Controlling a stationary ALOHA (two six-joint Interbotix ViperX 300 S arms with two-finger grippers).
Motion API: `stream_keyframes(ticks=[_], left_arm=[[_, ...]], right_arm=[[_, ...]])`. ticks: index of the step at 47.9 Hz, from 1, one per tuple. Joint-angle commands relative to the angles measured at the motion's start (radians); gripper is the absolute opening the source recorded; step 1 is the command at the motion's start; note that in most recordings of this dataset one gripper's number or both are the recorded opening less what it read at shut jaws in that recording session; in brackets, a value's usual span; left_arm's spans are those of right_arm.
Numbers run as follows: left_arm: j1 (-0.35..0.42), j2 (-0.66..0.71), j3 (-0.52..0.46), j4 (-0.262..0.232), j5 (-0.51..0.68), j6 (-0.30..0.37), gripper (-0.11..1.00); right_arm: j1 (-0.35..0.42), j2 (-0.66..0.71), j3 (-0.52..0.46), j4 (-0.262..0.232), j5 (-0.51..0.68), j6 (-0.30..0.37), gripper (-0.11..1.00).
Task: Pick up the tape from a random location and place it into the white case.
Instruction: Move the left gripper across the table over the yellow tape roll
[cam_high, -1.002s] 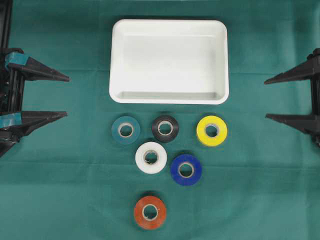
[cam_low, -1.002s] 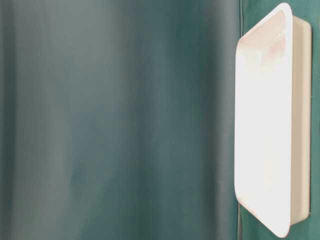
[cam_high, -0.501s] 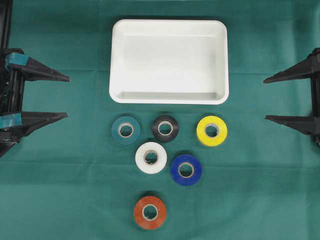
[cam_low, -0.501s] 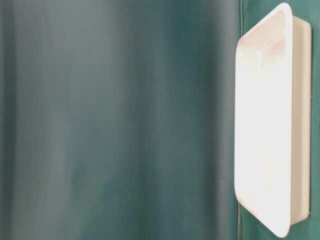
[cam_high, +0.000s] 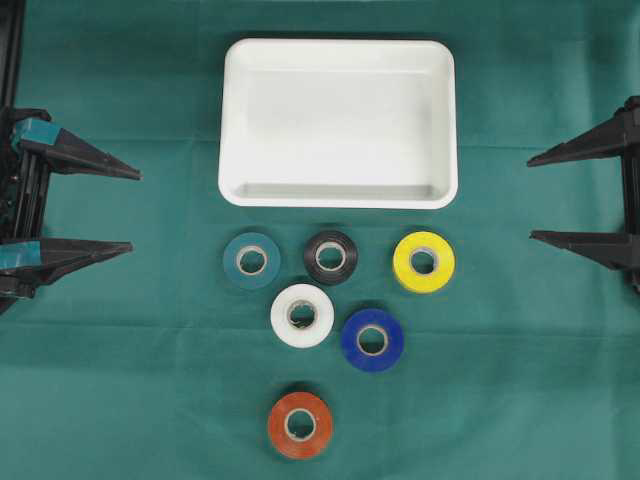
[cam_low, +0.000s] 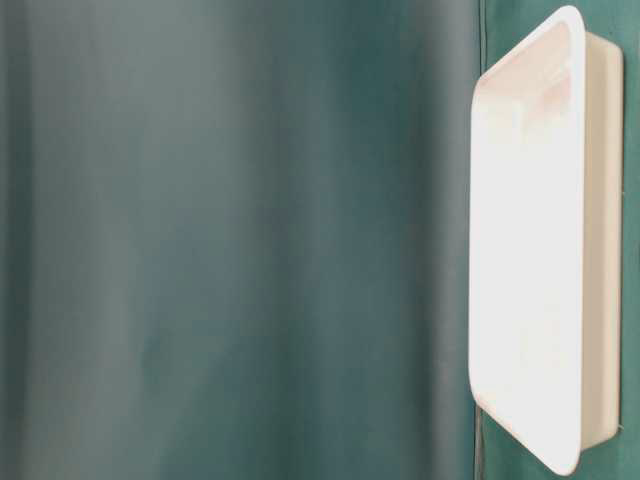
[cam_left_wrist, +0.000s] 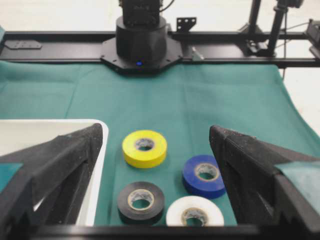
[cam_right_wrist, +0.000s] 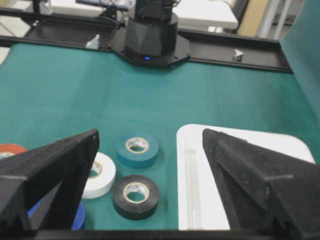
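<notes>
The white case (cam_high: 338, 50) lies empty at the table's far middle. In front of it several tape rolls lie flat: teal (cam_high: 251, 260), black (cam_high: 330, 257), yellow (cam_high: 423, 261), white (cam_high: 302, 315), blue (cam_high: 372, 340) and orange-red (cam_high: 299, 424). My left gripper (cam_high: 135, 210) hangs open at the left edge, well clear of every roll. My right gripper (cam_high: 531, 198) is open at the right edge, also holding nothing. The left wrist view shows yellow (cam_left_wrist: 145, 148), blue (cam_left_wrist: 204, 176), black (cam_left_wrist: 140, 201) and white (cam_left_wrist: 195, 212) rolls between the spread fingers. The right wrist view shows teal (cam_right_wrist: 137, 150) and black (cam_right_wrist: 135, 196) rolls beside the case (cam_right_wrist: 200, 175).
A green cloth (cam_high: 520, 380) covers the table. The opposite arm's black base (cam_left_wrist: 141, 37) and a black frame rail (cam_left_wrist: 60, 40) stand at the far edge of the left wrist view. The table-level view shows only blurred cloth and the case (cam_low: 578, 200) turned sideways.
The left gripper has shifted slightly toward the near side of the table, still open. The right gripper, the rolls and the case have not moved.
</notes>
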Motion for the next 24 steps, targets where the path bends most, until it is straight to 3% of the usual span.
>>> stream_keyframes(ticks=[1, 11, 24], left_arm=[[-0.005, 0.012, -0.032, -0.002, -0.011, 0.0, 1.0], [-0.005, 0.084, -0.074, -0.002, -0.026, 0.002, 1.0], [-0.005, 0.276, -0.195, -0.002, -0.066, 0.005, 1.0]], right_arm=[[-0.002, 0.006, -0.028, -0.003, -0.005, 0.002, 0.92], [-0.002, 0.009, -0.028, -0.005, -0.006, 0.002, 0.92], [-0.002, 0.012, -0.028, -0.005, -0.008, 0.002, 0.92]])
